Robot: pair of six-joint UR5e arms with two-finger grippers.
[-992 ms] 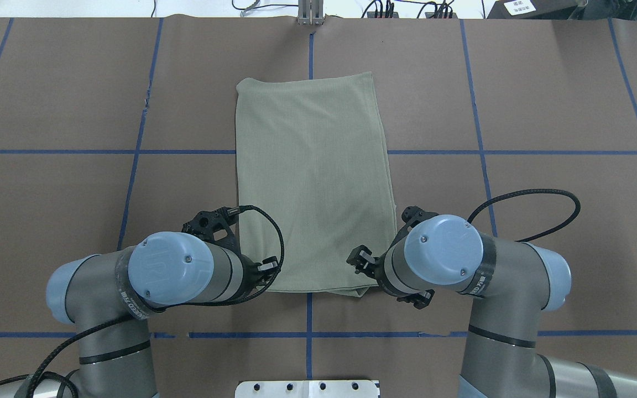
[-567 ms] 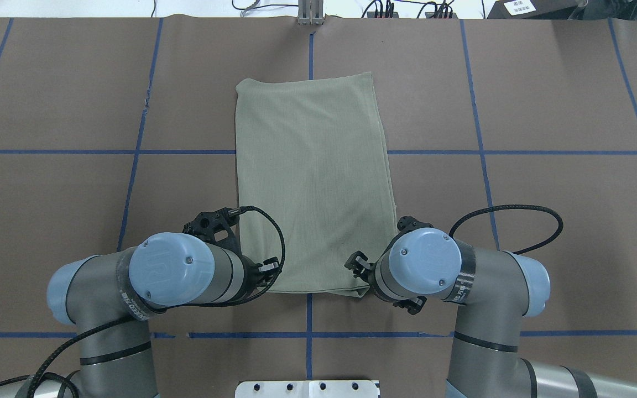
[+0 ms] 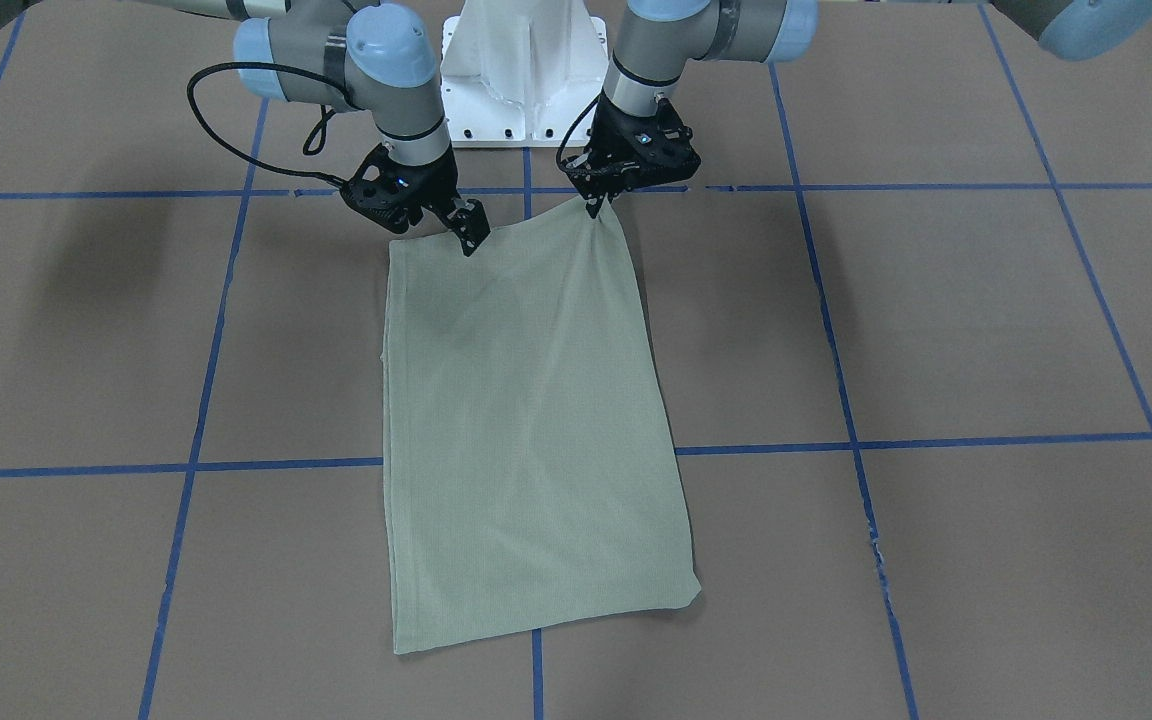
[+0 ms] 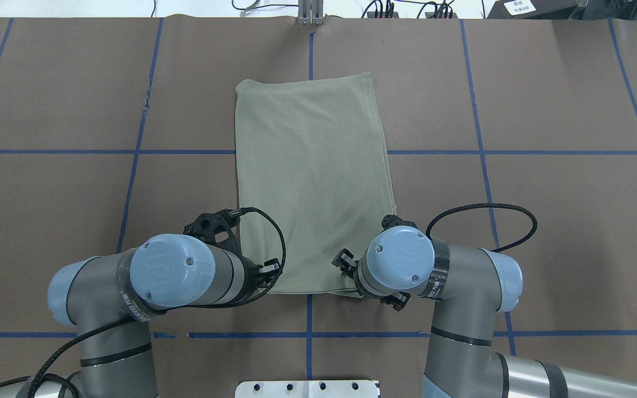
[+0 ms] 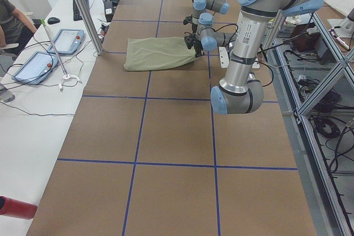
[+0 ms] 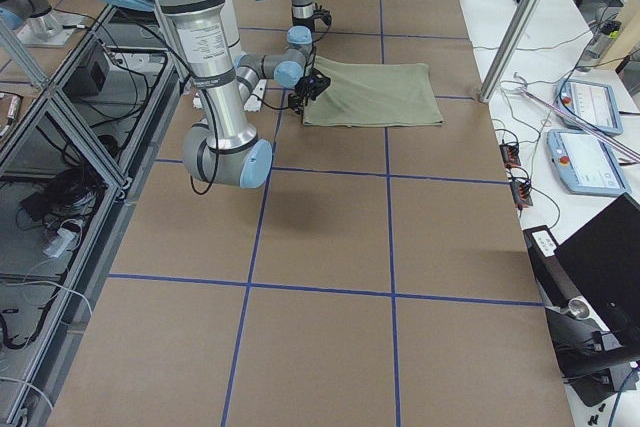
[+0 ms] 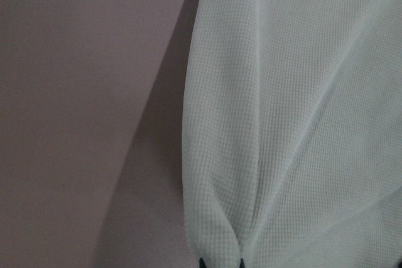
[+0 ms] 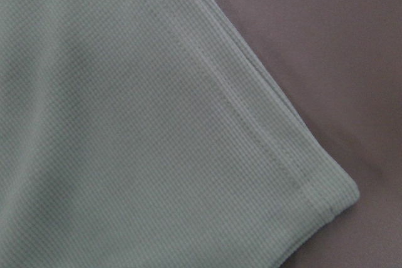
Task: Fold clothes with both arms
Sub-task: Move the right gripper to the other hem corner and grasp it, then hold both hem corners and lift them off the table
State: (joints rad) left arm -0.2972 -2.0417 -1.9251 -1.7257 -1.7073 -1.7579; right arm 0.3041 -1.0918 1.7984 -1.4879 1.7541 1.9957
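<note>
Now the brown table point(image 4: 47, 99) bears one shirt point(image 4: 313, 166), folded into a long rectangle at its middle, short edge toward the robot, likely for an end-to-end fold. Of two grippers, the left gripper point(image 3: 595, 207) pinches its near corner into a raised peak; the right gripper point(image 3: 471, 236) hovers, jaws apparently apart, over the other corner, which lies flat

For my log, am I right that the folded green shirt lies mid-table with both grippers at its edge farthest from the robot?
Not quite: the left gripper and right gripper are at the edge of the shirt nearest the robot, as the front-facing view shows.
</note>
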